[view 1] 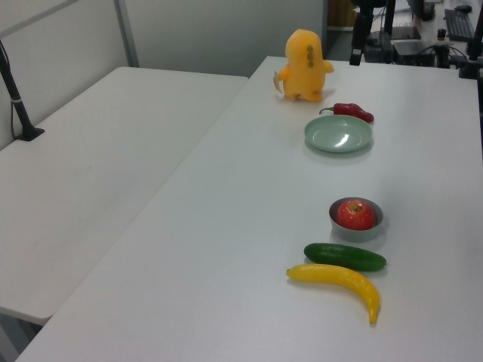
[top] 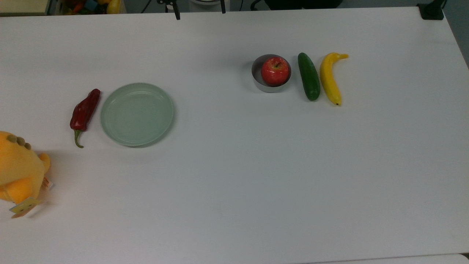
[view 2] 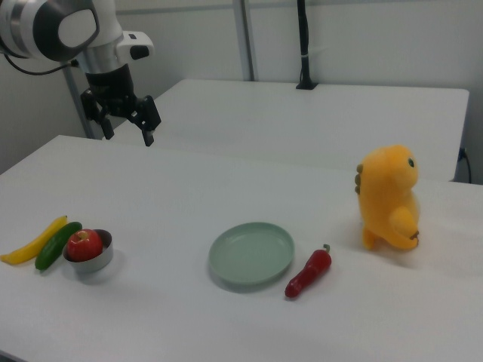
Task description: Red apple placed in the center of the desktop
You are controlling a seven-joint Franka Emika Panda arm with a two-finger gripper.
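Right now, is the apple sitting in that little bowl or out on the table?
In the bowl. The apple sits inside the small grey bowl, whose rim rings it in the top view; the cucumber lies beside it.

One red apple (top: 274,70); one bowl (top: 271,86); one cucumber (top: 308,76); one banana (top: 329,78); one chili pepper (top: 85,110); one plate (top: 137,114); one plush toy (top: 18,170).

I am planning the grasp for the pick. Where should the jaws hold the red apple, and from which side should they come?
Probably from straight above. The red apple sits in a small grey bowl whose wall blocks the lower sides, so grip the exposed upper half across its widest part. The cucumber lies close on the top view's right, so place the jaws along the other axis.
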